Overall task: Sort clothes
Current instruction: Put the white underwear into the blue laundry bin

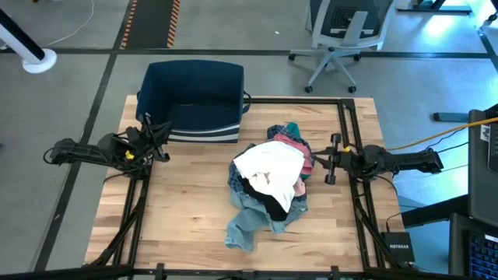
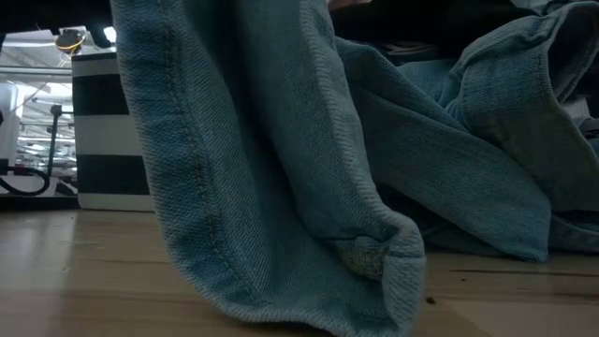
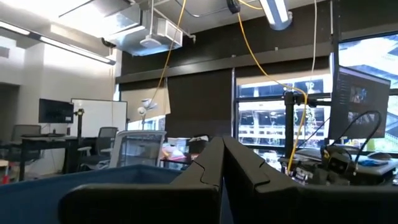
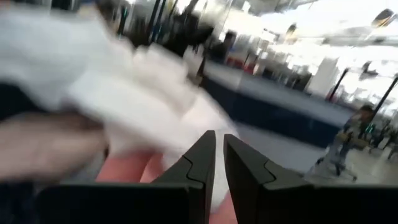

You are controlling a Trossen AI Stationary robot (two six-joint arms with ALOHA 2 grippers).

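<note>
The white shirt (image 1: 268,165) sits on top of the pile. The pink top (image 1: 298,148) peeks out at 3 o'clock of it. A black piece (image 1: 267,201) and light-blue jeans (image 1: 245,225) show at 6 o'clock. The bin (image 1: 194,93) is dark navy with a white band. The table (image 1: 179,210) is light brown wood

You've got the clothes (image 1: 268,183) all heaped in one messy pile around the middle of the table. The white shirt (image 1: 268,167) sits spread on top, with the pink top (image 1: 299,148) and a small teal item (image 1: 292,127) poking out behind it. A black piece (image 1: 268,204) peeks from under the white, and the light-blue denim jeans (image 1: 245,225) trail out toward the front edge.
</note>
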